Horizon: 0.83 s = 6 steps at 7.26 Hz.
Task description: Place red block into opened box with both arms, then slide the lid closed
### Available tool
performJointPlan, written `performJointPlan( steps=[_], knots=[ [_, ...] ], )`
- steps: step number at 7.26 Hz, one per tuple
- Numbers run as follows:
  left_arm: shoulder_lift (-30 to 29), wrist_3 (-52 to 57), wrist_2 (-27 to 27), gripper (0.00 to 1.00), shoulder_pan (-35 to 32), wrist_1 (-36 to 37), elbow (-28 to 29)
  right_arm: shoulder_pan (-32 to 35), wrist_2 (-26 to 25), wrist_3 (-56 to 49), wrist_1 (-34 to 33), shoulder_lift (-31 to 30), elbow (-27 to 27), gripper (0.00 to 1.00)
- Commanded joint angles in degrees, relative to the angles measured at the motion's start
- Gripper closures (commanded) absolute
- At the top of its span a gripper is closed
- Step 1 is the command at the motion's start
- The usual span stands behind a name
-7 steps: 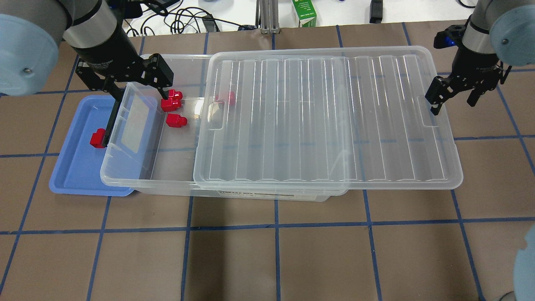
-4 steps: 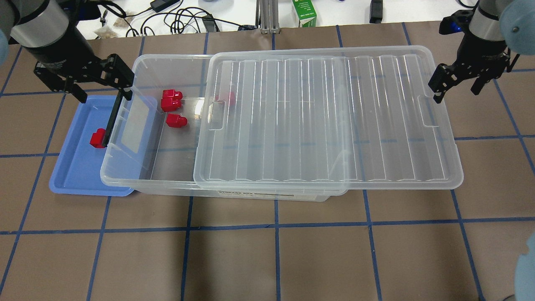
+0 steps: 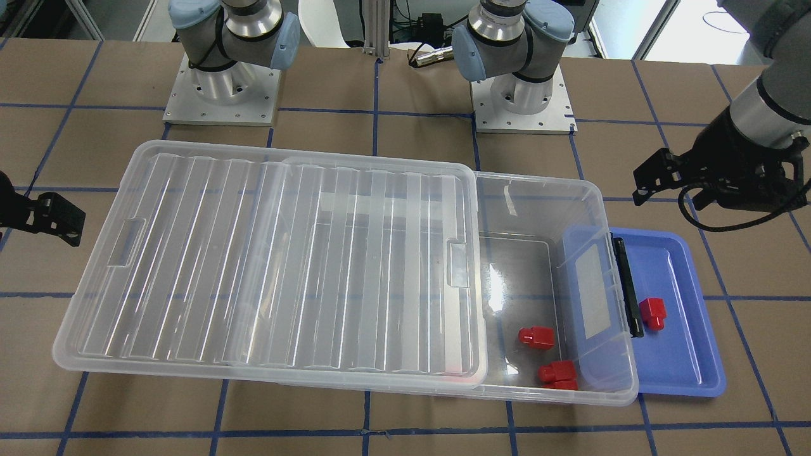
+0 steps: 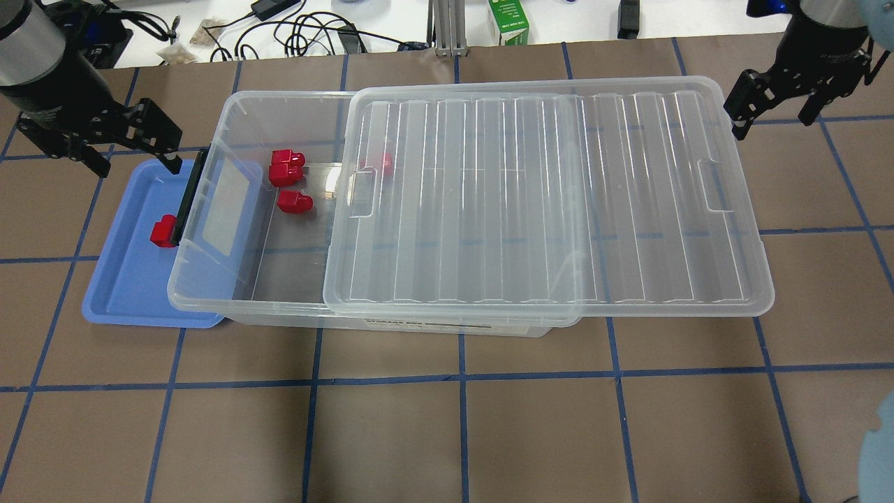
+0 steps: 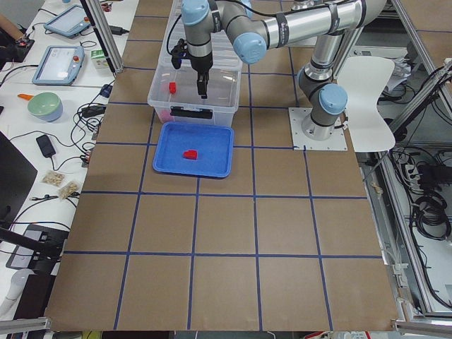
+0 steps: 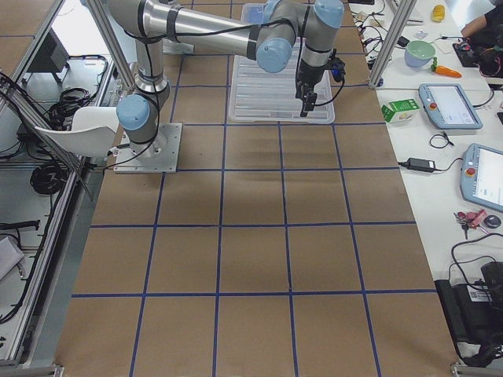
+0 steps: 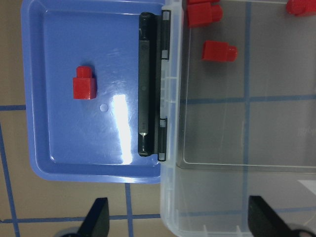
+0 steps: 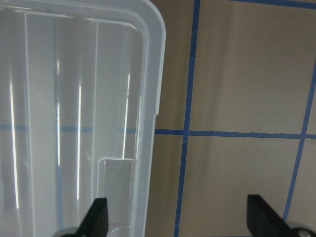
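The clear box (image 4: 202, 304) lies open at its left end, and the ribbed lid (image 4: 545, 202) covers the remainder and overhangs to the right. Several red blocks (image 4: 295, 202) lie in the open part, one of them under the lid's edge. One red block (image 4: 164, 232) sits in the blue tray (image 4: 133, 279), beside the box's black bar (image 7: 144, 84). My left gripper (image 4: 136, 164) hangs open and empty over the tray's far corner. My right gripper (image 4: 774, 119) is open and empty beyond the lid's far right corner (image 8: 143, 74), touching nothing.
The tray is tucked under the box's left end. A green carton (image 4: 508, 21) and cables (image 4: 300, 31) lie past the far table edge. Both arm bases (image 3: 222, 95) stand in front of the box. Brown table with blue tape lines (image 4: 461, 377) stretches in front.
My left gripper has pulled out from over the blocks in the box, moving left and back to beyond the tray's corner. My right gripper has drawn back from the lid's right end.
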Motion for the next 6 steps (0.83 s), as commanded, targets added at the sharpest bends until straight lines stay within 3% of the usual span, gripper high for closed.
performJointPlan(
  steps=[1,2,5,6],
  knots=[
    [-5.57,6.54,-3.23,0.0,4.82,9.0,-2.46,6.71,-0.52,11.21,1.81,-0.27,-1.51,0.0],
    [-8.82,6.73,-3.33,0.0,5.71,17.41,-4.91,9.36,-0.44,13.55,2.07,-0.79,-1.25,0.0],
    [-14.37,7.26,-2.11,0.0,5.89,20.84,-6.78,8.33,0.09,13.56,1.72,-2.64,-1.33,0.0],
    [-15.78,8.04,0.94,0.0,5.98,23.71,-6.87,8.59,0.18,13.83,1.63,-3.51,-1.33,0.0]
  ],
)
